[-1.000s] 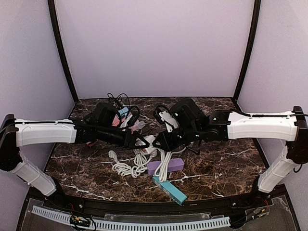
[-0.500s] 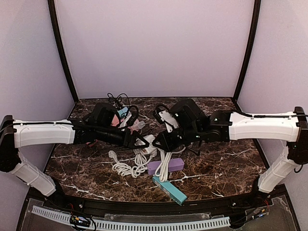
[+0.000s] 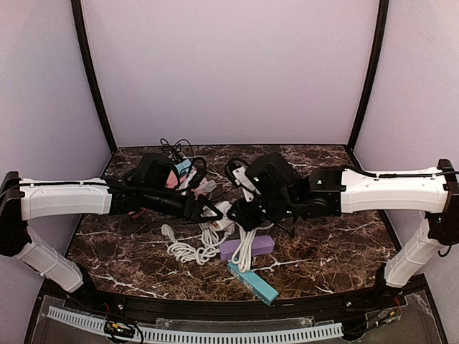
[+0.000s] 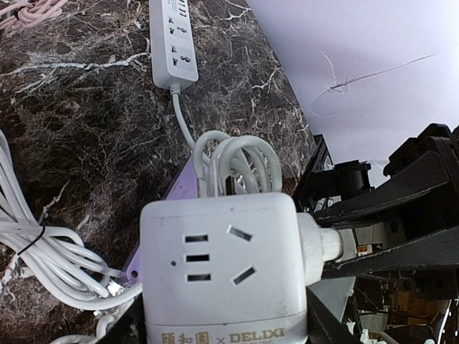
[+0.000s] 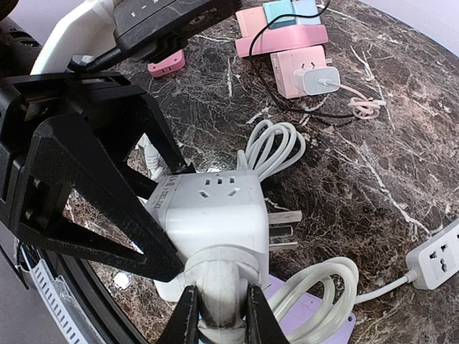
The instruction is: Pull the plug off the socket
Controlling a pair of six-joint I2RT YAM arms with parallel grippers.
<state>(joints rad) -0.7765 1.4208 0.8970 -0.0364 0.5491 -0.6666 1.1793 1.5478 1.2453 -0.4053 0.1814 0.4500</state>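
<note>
- Fingers (image 5: 188, 319) of the right gripper (image 5: 219, 315) are pressed from both sides onto the white plug (image 5: 219, 283), pinching its round body just behind the socket face.
- In the left wrist view the plug's collar touches the side of the white cube socket (image 4: 222, 265) with no gap to be seen, so the plug is judged to be fully seated.
- The left gripper (image 4: 222, 326) clamps this socket. Its dark fingers flank the lower corners of the cube, and in the right wrist view they stand as black wedges beside it.
- Socket and plug hang between the two grippers over the middle of the desk (image 3: 337, 251), about equally far from the left and right edges, and apparently lifted off the marble.
- Compared with a second ago, the right wrist has swung toward the left edge and now sits closer over the socket. Its fingertips have stayed nearly in place, and the left arm has hardly moved.
- This looks like a change of angle and not a pull, so the separation itself is not yet done.
- A purple power strip (image 3: 247, 247) lies below toward the near edge, with coiled white cable (image 3: 190, 251) beside it.
</note>
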